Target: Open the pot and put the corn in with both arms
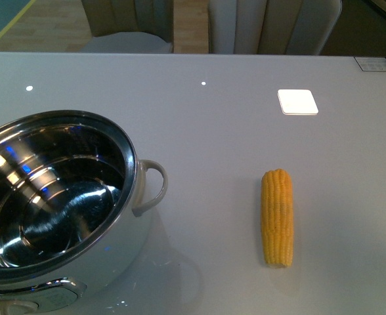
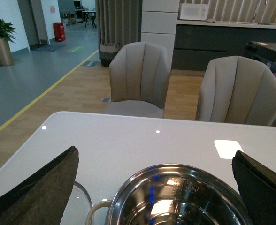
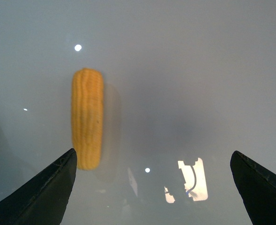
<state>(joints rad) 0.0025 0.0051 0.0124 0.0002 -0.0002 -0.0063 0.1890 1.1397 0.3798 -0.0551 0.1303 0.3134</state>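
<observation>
The pot (image 1: 123, 244) stands at the table's front left with no lid on it, its shiny steel inside bare and its loop handle (image 1: 152, 187) pointing right. The yellow corn (image 1: 276, 216) lies lengthwise on the table to the right of the pot, apart from it. Neither arm shows in the front view. My left gripper (image 2: 154, 152) hovers open short of the pot, with nothing between its fingers. A curved glass edge (image 2: 84, 201) beside the pot may be the lid. My right gripper (image 3: 153, 153) hangs open above the table, the corn (image 3: 87, 117) just beyond one fingertip.
A white square patch (image 1: 297, 102) lies on the glossy table (image 1: 206, 131) behind the corn. Two beige chairs (image 2: 139, 75) (image 2: 239, 91) stand past the table's far edge. Ceiling lights reflect as bright dots on the tabletop.
</observation>
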